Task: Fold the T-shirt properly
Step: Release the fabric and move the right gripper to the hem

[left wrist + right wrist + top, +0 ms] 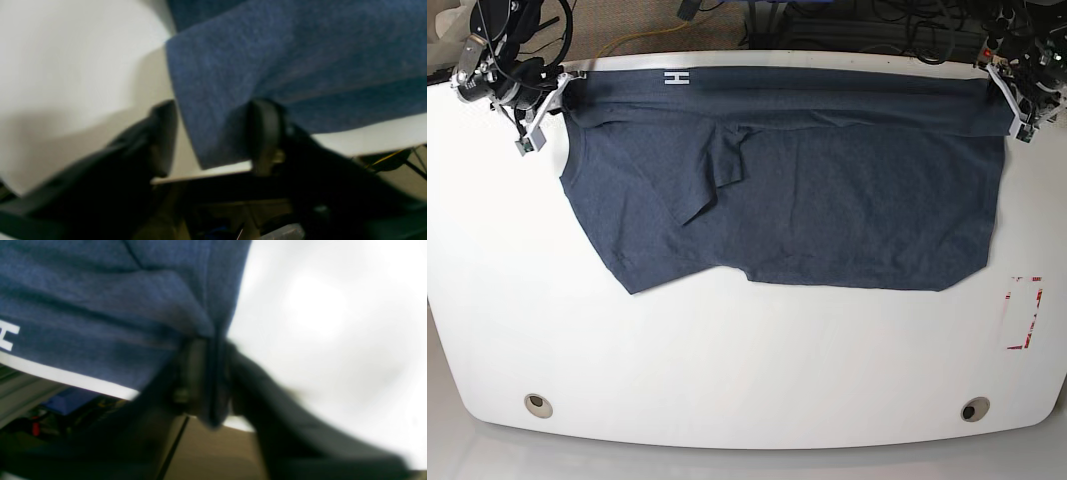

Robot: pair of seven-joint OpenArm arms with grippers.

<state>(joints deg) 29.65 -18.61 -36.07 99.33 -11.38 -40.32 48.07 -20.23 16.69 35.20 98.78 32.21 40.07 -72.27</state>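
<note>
The dark blue T-shirt (pixel 827 200) lies spread on the white table (pixel 727 360). Its far edge is folded over, showing a white letter H (pixel 674 77). My right gripper (pixel 552 95), at the far left in the base view, is shut on a bunched corner of the shirt (pixel 100 306); the pinch shows in the right wrist view (pixel 208 380). My left gripper (pixel 1017 115) is at the shirt's far right corner. In the left wrist view its jaws (pixel 213 136) stand wide apart with the shirt's corner (pixel 283 60) lying between them, not clamped.
Both grippers are at the table's far edge (pixel 200 175), with cables and floor beyond. A red-and-white marker (pixel 1024 312) lies near the right edge. Two round holes (pixel 539 404) (pixel 974 409) sit near the front edge.
</note>
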